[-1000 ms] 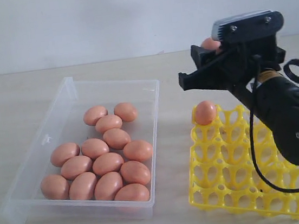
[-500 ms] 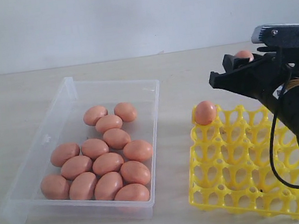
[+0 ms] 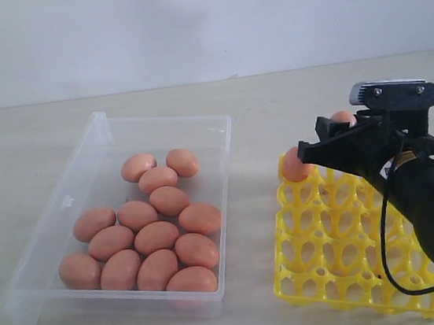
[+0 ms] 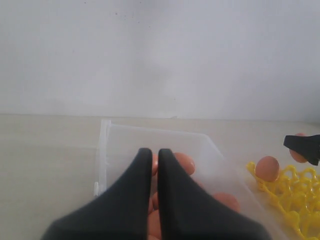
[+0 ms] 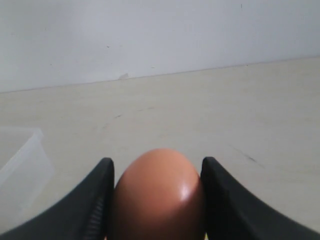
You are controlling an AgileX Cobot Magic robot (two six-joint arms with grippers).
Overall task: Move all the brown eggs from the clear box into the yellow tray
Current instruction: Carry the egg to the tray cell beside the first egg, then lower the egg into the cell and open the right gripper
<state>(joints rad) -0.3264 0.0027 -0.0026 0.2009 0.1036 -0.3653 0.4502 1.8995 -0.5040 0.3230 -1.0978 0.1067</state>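
Several brown eggs (image 3: 156,237) lie bunched in the clear box (image 3: 82,159) on the left. The yellow tray (image 3: 332,259) sits to its right, with one egg (image 3: 293,165) in its far left corner cup. My right gripper (image 3: 326,137) hangs just above the tray's far row, shut on another brown egg (image 5: 157,195) that fills the gap between both fingers. My left gripper (image 4: 154,152) shows only in the left wrist view, shut with nothing between its fingers, above the near end of the clear box (image 4: 107,150) and its eggs (image 4: 185,162).
Box and tray stand on a pale wooden tabletop (image 3: 31,130) with a white wall behind. A strip of bare table (image 3: 250,206) separates box and tray. The right arm's black cable (image 3: 387,260) loops over the tray's right half.
My right gripper has carried its egg rightward and then down, from high above the tray's far left corner to just over the far row. The left gripper and the boxed eggs have not moved.
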